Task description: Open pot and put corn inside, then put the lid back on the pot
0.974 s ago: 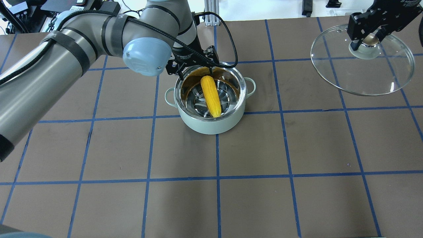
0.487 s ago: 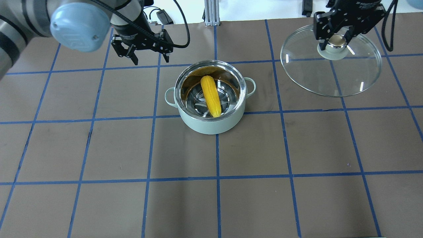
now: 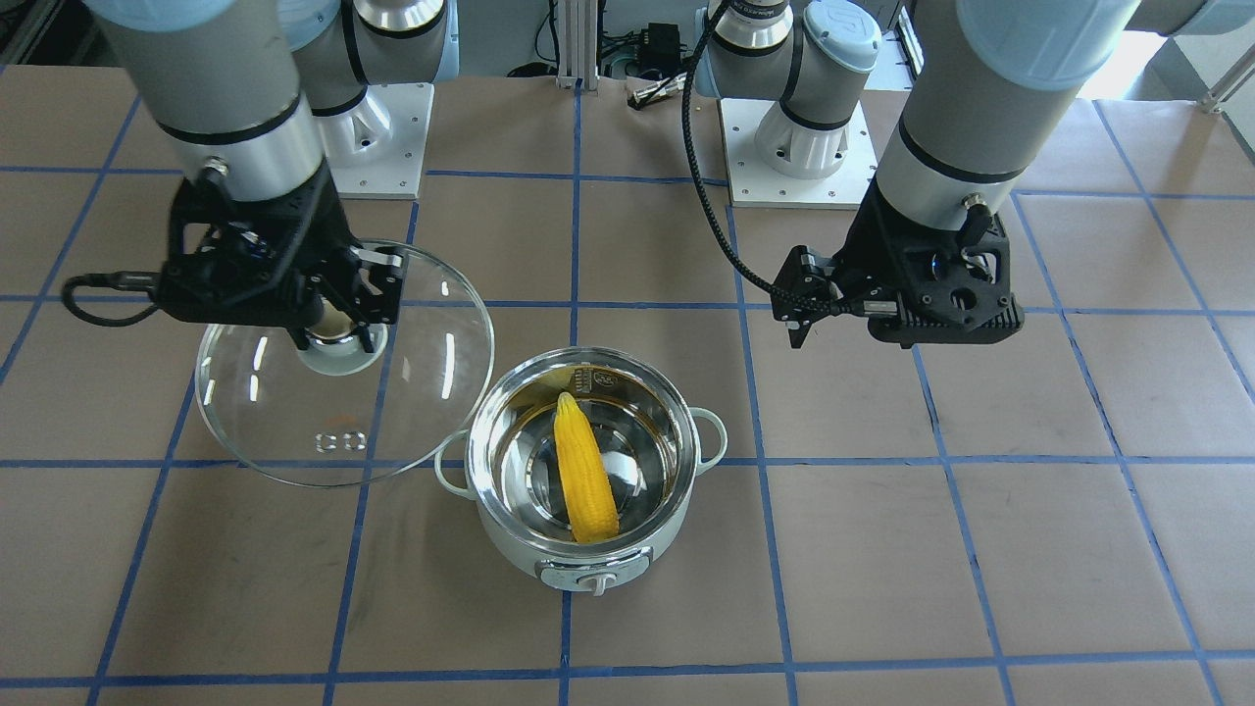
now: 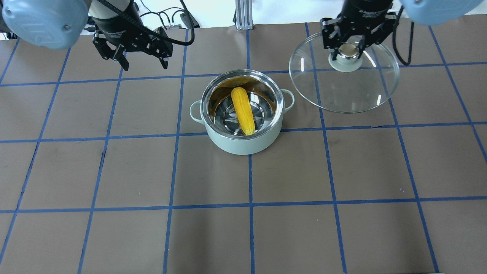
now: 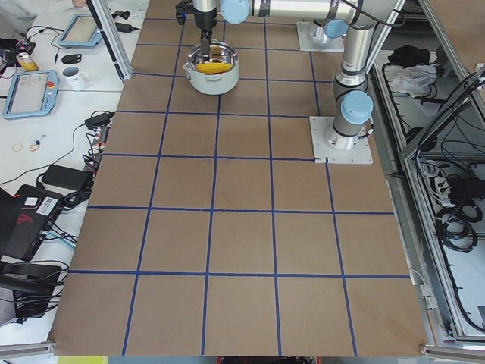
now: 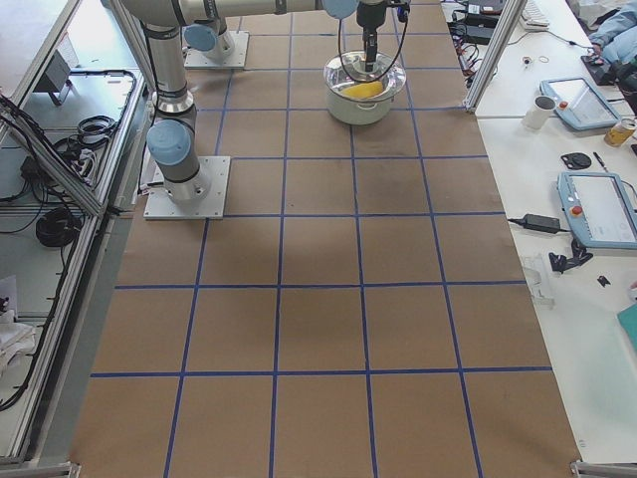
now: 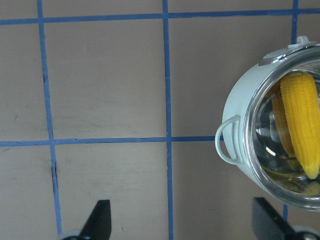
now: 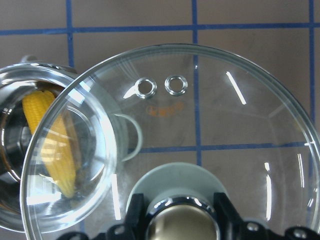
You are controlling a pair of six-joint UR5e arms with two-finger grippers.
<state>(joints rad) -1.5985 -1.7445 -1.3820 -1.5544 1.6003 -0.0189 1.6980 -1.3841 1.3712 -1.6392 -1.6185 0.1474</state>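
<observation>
- You have the bright yellow, tapered corn cob (image 4: 242,110) lying inside the round, pale mint-green, steel-lined pot (image 4: 239,146). In the overhead view it runs from 12 o'clock down to about 5 o'clock, with the thin end at 5.
- The pot stands upright and uncovered near the middle of the brown table mat with its blue tape grid (image 4: 289,171). In the overhead view its small loop handles (image 4: 195,112) sit at 3 and 9 o'clock. From the front-facing camera you see its control knob (image 3: 595,582) at 6 o'clock.
- The round clear glass lid (image 4: 344,91) is off the pot, at about 2 o'clock from it in the overhead view. Its rim is just beside the 3 o'clock handle.
- Your right gripper (image 4: 349,51) comes down on the lid from above, jaws pinching the beige ball knob (image 8: 182,222) from both sides.
- Through the right wrist camera you look down through the glass. The two metal-ringed vent holes (image 8: 146,87) lie at 12 o'clock of the knob. The pot's rim and the corn show under the lid's edge at 9 o'clock, so the lid hangs higher than the pot.
- Your left gripper (image 4: 145,65) hovers at about 10 o'clock from the pot, well apart from it, jaws spread wide. Its wrist camera shows the two fingers (image 7: 100,222) far apart over the mat, with the pot at 3 o'clock of that view.
- In both side views the pot and grippers are too small for you to judge anything further.
</observation>
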